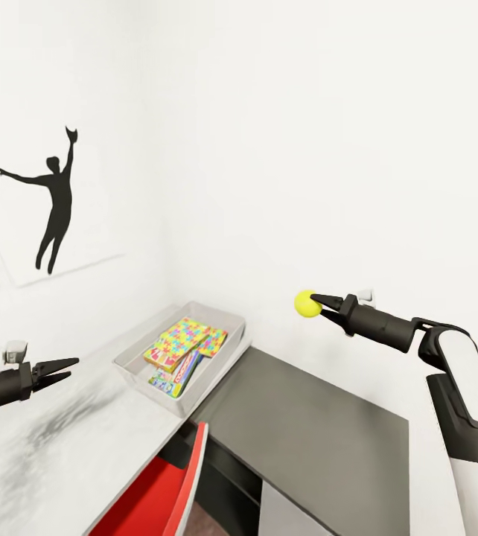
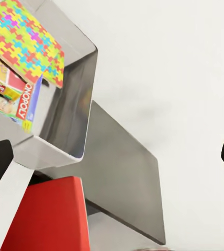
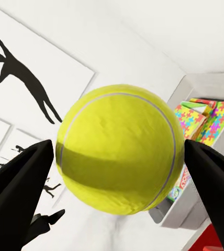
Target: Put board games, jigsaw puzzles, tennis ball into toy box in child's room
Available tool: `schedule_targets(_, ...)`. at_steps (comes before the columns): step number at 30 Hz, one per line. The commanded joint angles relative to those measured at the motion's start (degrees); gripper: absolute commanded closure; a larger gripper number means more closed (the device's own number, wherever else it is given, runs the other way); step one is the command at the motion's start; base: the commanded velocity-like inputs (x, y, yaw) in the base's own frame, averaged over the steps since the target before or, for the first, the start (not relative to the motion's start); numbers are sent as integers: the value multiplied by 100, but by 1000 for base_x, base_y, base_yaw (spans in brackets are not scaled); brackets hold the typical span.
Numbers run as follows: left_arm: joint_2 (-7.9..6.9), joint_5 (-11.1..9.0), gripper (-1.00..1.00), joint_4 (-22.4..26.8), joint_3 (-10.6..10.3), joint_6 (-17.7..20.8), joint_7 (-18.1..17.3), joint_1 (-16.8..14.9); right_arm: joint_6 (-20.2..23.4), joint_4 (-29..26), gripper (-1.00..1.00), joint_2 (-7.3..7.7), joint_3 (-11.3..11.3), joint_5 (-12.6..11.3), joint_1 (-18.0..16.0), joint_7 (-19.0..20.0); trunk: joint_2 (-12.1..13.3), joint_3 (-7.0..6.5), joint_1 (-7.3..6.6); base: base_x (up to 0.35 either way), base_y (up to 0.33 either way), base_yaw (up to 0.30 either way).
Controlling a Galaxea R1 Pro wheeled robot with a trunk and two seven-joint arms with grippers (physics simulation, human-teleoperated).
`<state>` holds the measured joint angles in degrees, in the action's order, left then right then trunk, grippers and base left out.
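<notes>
Holding the tennis ball (image 1: 307, 304) between its two dark fingers, the right gripper (image 1: 318, 305) hangs in the air over the low dark grey cabinet (image 1: 321, 417), well apart from the toy box (image 1: 138, 370). That box sits at the far end of the pale grey table (image 1: 53, 447), close to the white corner of the room, and already carries the jigsaw puzzles (image 1: 185, 339) with board games (image 1: 182, 374) beneath them — a MONOPOLY edge shows in the left wrist view. The left gripper (image 1: 62, 370) hovers above the table's near part with its fingers spread wide and nothing between them. A red chair (image 1: 161, 491) stands at the table's edge. On the left wall hangs a poster (image 1: 54, 201) with a black leaping figure — more such posters show behind the ball in the right wrist view.
</notes>
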<state>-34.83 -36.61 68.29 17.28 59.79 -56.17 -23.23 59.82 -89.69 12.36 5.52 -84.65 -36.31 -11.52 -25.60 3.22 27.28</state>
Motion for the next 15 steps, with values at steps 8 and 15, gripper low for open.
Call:
schedule_targets(8, -5, 14, -100, 1, 15, 21, -25, -6, 18, 3, 100, -13, -17, -61, -8, -66, -12, -43, 4, 1, 0, -213)
schedule_targets(15, -7, 14, -100, 1, 24, 21, -25, -5, 18, 4, 100, -14, -156, -30, -8, -76, -12, -92, 4, 0, 0, -213)
